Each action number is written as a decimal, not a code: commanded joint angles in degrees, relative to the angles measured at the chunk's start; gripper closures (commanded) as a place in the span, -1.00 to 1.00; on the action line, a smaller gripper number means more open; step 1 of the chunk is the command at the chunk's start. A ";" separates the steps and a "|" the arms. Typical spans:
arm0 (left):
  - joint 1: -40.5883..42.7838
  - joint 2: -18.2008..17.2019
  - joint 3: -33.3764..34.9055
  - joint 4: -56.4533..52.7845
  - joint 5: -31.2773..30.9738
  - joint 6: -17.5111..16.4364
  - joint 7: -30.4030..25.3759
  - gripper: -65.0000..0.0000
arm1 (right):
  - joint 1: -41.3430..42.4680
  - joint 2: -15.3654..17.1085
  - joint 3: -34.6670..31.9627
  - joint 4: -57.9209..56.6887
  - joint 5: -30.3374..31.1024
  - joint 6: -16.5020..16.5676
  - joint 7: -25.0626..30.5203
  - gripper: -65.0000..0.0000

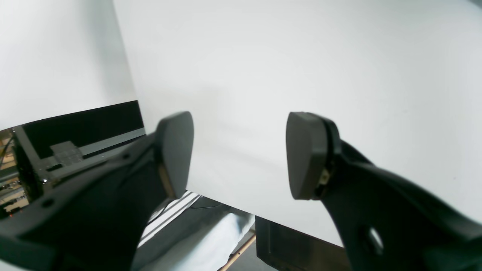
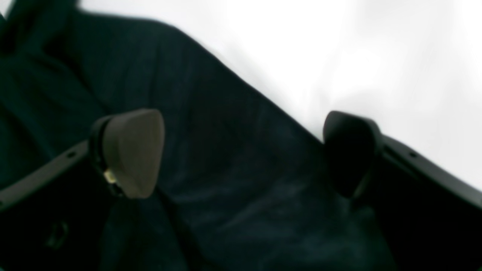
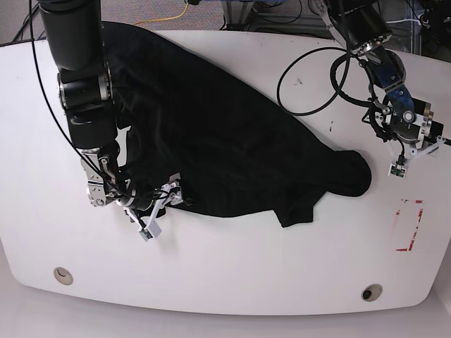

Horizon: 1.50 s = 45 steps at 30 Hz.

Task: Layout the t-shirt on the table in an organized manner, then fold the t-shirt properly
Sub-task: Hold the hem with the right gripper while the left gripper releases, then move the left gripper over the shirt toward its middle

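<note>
We see the right gripper (image 2: 241, 154) spread wide over the t-shirt (image 3: 225, 134), gripping nothing; left gripper (image 1: 239, 154) open, empty, above the table (image 3: 232, 274).

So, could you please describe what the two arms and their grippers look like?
Both arms are black. The right arm is thick and cylindrical, with thin black cables alongside. The left arm is slimmer, with a blue section near the wrist and a looping black cable. The left gripper and right gripper have black fingers with rounded grey pads; white mounts sit beside both.
</note>
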 commanded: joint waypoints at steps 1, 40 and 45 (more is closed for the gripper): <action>-0.91 -0.49 0.00 0.95 0.51 0.12 -0.38 -0.11 | 2.24 -0.03 0.44 0.70 -2.31 0.47 0.52 -1.00; -0.83 1.62 0.00 0.69 0.51 0.12 -0.29 -0.11 | -7.69 0.23 0.36 7.30 -3.02 0.95 -2.56 0.84; -1.00 5.40 0.00 0.60 0.51 0.12 -0.29 -0.11 | -9.71 1.20 0.44 13.36 -3.11 0.95 -5.37 0.98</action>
